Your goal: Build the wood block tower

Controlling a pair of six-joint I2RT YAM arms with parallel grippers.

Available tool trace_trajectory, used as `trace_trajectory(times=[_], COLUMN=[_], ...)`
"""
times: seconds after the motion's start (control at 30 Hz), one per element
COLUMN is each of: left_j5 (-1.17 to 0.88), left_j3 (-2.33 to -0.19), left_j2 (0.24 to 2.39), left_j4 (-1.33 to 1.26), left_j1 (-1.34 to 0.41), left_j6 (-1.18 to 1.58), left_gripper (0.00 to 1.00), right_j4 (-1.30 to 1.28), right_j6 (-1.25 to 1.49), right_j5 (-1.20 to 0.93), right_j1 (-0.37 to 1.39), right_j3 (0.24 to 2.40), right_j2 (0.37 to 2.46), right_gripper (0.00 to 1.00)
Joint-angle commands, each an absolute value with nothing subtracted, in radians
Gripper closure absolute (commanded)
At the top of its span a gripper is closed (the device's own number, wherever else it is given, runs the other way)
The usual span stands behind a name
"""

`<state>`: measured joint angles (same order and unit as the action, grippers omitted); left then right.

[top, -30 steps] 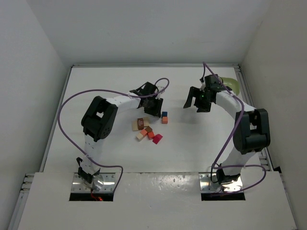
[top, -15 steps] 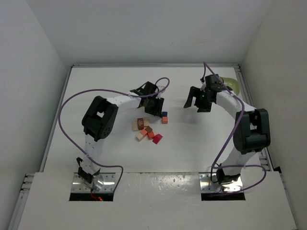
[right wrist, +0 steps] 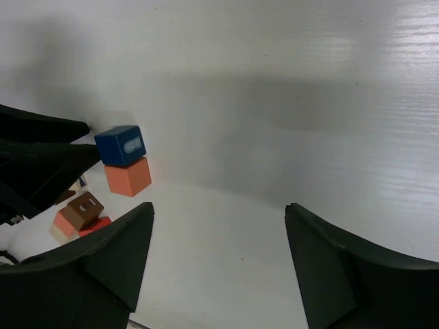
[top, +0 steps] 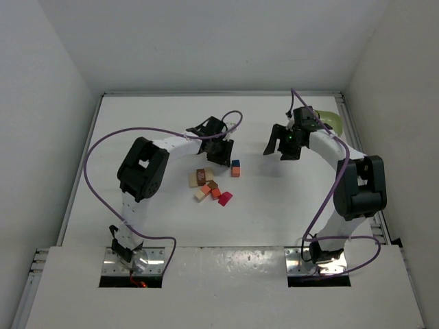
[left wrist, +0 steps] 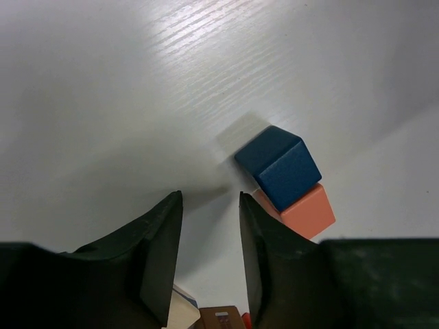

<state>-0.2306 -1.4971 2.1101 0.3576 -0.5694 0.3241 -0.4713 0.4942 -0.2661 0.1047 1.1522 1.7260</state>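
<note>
The tower is two cubes tall, a dark blue cube (top: pixel 235 164) on an orange cube (top: pixel 235 172), mid-table. It shows in the left wrist view, blue cube (left wrist: pixel 280 166) over orange cube (left wrist: pixel 309 211), and in the right wrist view (right wrist: pixel 120 145). My left gripper (top: pixel 221 154) (left wrist: pixel 209 199) is just left of the tower, jaws slightly apart and empty. Loose wood blocks (top: pixel 209 186), brown, pale, orange and magenta, lie in a cluster near it. My right gripper (top: pixel 280 147) (right wrist: pixel 219 209) is wide open and empty, to the right of the tower.
A light green bowl (top: pixel 333 121) sits at the back right behind the right arm. White walls enclose the table on the left, back and right. Purple cables loop off both arms.
</note>
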Motion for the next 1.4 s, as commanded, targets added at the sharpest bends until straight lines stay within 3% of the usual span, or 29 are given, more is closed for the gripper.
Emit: trace_trajectory(times=[0.0,0.13,0.23,0.27,0.3,0.43,0.7,0.97,1.2,1.37], left_j5=[-0.183,-0.161,-0.17,-0.181,-0.222,-0.37,-0.521,-0.765,-0.746,-0.765], left_j3=[-1.497,-1.431,-1.422,-1.422,-1.422,-1.433,-1.404,-1.367,-1.313,-1.313], left_j2=[2.096,2.031,1.964,1.963,1.953,1.93,1.858,1.773,1.723,1.713], left_j4=[0.367,0.351,0.331,0.331,0.331,0.331,0.331,0.331,0.331,0.351], left_j1=[-0.569,-0.52,-0.476,-0.476,-0.46,-0.414,-0.344,-0.233,-0.127,-0.055], left_j6=[0.327,0.316,0.273,0.273,0.24,0.178,0.088,0.005,0.054,0.054], left_gripper=[0.58,0.73,0.89,0.91,0.91,0.92,0.88,0.81,0.68,0.59], right_j4=[-0.437,-0.425,-0.404,-0.403,-0.385,-0.359,-0.29,-0.535,-0.618,-0.673], right_j6=[0.476,0.428,0.385,0.385,0.361,0.305,-0.093,-0.584,-0.845,-0.903], right_j5=[-0.29,-0.285,-0.29,-0.29,-0.301,-0.427,-0.662,-0.715,-0.681,-0.661], right_j1=[0.104,0.118,0.133,0.14,0.144,0.166,0.201,0.261,0.311,0.337], right_j3=[1.167,1.166,1.21,1.21,1.247,1.345,1.494,1.738,1.69,1.68], right_j2=[1.707,1.726,1.758,1.766,1.796,1.889,2.058,2.229,2.25,2.253], right_gripper=[0.29,0.49,0.72,0.73,0.8,0.94,0.9,0.86,0.84,0.77])
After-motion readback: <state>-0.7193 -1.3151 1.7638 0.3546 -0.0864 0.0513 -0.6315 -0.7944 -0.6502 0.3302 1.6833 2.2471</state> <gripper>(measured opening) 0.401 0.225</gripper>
